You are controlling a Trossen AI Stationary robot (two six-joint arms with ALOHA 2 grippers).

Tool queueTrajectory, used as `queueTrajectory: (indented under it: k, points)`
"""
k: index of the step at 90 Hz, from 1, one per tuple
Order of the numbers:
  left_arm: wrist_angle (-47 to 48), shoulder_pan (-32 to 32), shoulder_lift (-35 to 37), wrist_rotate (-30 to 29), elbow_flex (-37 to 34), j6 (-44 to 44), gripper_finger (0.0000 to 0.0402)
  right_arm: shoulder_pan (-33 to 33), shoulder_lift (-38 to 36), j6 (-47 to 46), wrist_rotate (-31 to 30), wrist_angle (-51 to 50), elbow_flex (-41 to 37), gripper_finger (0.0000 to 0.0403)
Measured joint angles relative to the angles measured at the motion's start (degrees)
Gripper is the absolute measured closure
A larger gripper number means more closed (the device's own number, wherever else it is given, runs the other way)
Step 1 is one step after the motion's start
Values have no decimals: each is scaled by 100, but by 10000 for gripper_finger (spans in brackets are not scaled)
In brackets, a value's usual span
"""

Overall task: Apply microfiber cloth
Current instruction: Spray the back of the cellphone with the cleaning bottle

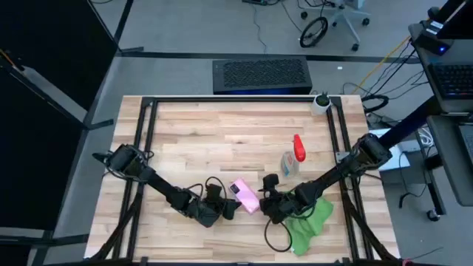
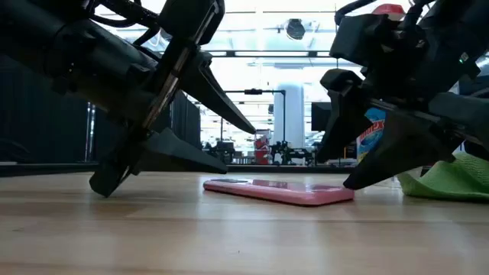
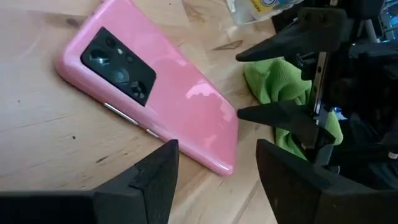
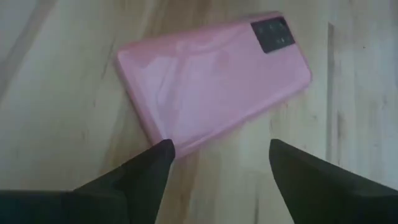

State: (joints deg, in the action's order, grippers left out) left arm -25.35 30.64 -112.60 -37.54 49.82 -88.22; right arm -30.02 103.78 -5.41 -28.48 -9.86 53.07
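The microfiber cloth (image 1: pixel 310 218), bright green, lies bunched on the table at the near right, partly under my right arm; the low view also shows the cloth (image 2: pixel 451 179). A pink phone (image 1: pixel 244 196) lies flat, camera side up, between my two grippers. My left gripper (image 3: pixel 217 149) stands open at the phone's left end. My right gripper (image 4: pixel 221 146) stands open at the phone's right end, one fingertip at a corner and the other clear of the phone. In the low view a right fingertip (image 2: pixel 348 183) is close to the phone (image 2: pixel 279 191); I cannot tell whether it touches.
A clear spray bottle (image 1: pixel 292 159) with a red nozzle stands just beyond the right gripper. A white cup-like object (image 1: pixel 321 103) sits at the far right corner. Black frame rails (image 1: pixel 144 148) run along the left, right and far sides of the table.
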Motion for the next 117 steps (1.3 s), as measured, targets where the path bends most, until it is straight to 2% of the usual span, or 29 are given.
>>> queueTrajectory:
  k: [14,50,67,80,101,117]
  points:
    - [31,-42,-4,28,0,3,204,2,25,-541,125,244,-11,145]
    - [594,-180,-14,56,157,223,204,2,437,-796,169,1126,-3,145]
    - [1732,-214,66,718,531,340,204,-2,558,-711,84,1304,1,145]
    - [2122,-224,226,682,566,296,204,2,412,-348,-107,1050,-1,145]
    - [2144,-427,221,601,571,19,204,116,231,489,-165,222,110,145]
    - [2305,-636,220,632,573,-1,204,189,176,1271,-186,106,115,145]
